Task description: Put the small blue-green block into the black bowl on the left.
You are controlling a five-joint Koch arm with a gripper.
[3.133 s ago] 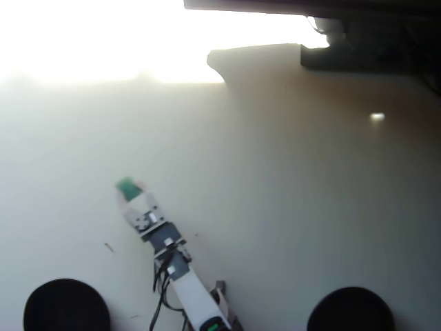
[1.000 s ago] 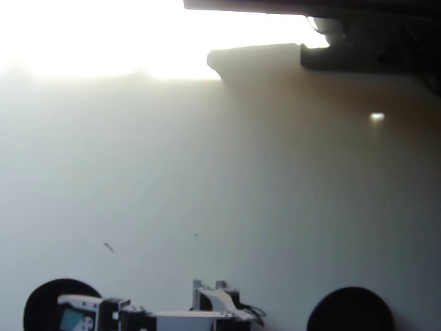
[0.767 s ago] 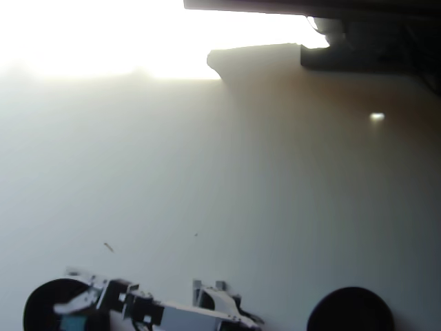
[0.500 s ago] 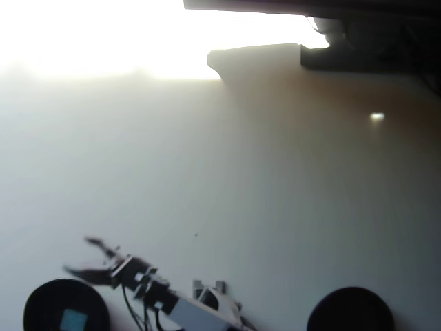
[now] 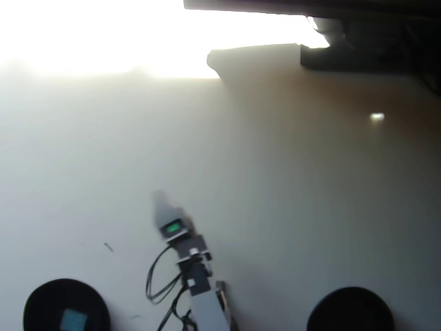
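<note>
The table (image 5: pixel 289 207) fills the overhead view; its far part is washed out by glare, and nothing can be read there. A dark structure (image 5: pixel 358 34) runs along the upper right edge, cut off by the frame and too dim to identify. The arm (image 5: pixel 196 283) enters from the bottom edge, its base out of view, with black cables looped on its left side. The black bowl (image 5: pixel 41 303) sits at the lower left corner, partly cut by the bottom edge. A second black bowl (image 5: pixel 351 310) sits at the lower right, likewise cut off. The gripper (image 5: pixel 162 203) is blurred; only one tip shows, so whether the jaws are spread or pressed together cannot be determined. The small blue-green block (image 5: pixel 73 320) rests inside the left bowl, well apart from the gripper.
</note>
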